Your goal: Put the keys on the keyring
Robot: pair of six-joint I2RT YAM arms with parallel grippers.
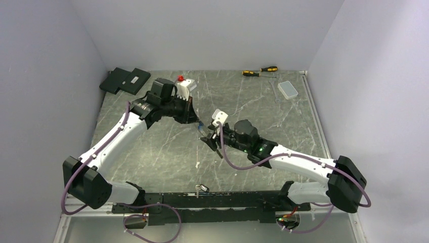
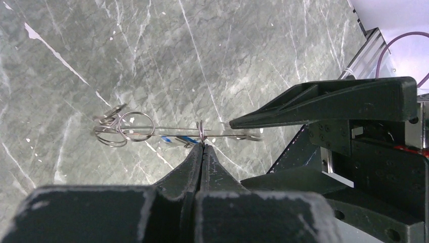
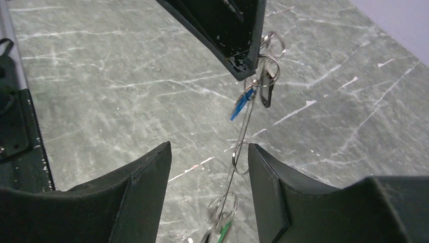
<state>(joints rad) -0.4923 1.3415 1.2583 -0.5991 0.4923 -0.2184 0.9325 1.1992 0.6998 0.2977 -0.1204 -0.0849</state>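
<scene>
Closest to the right wrist camera are the two fingers of the right claw [image 3: 208,149], spread wide and gripping nothing. The keyring [image 3: 243,132] passes through the gap between them, nearer the right-hand finger, and I cannot tell whether it brushes that finger. The keyring is held up off the table [image 3: 101,76] as a thin, almost straight line. Its long axis runs from that gap straight ahead to the left claw [image 2: 202,148], whose fingers are pressed together and pinch the wire partway along its length. Close under the tip of the left claw, the blue key [image 3: 242,105] dangles from the wire beside a dark tab [image 3: 266,91]. At the opposite end, low in the right claw's gap and almost beneath that wrist, the green key [image 3: 222,229] hangs among small rings [image 3: 225,205]. From here I cannot tell whether either key is fully threaded onto the loop or only caught on it. The relation that matters is that the wire lies along the line joining the two claws, with the left claw anchoring one stretch. The free end with the green key already sits between the right claw's open fingers, which would close across the wire, not along it. The right arm is therefore plainly the nearer one to that end, and it looks well placed to close on the wire or on the green key's ring. The likely risk is that so thin a wire slips past the pads, since it sits off-centre in the gap.
</scene>
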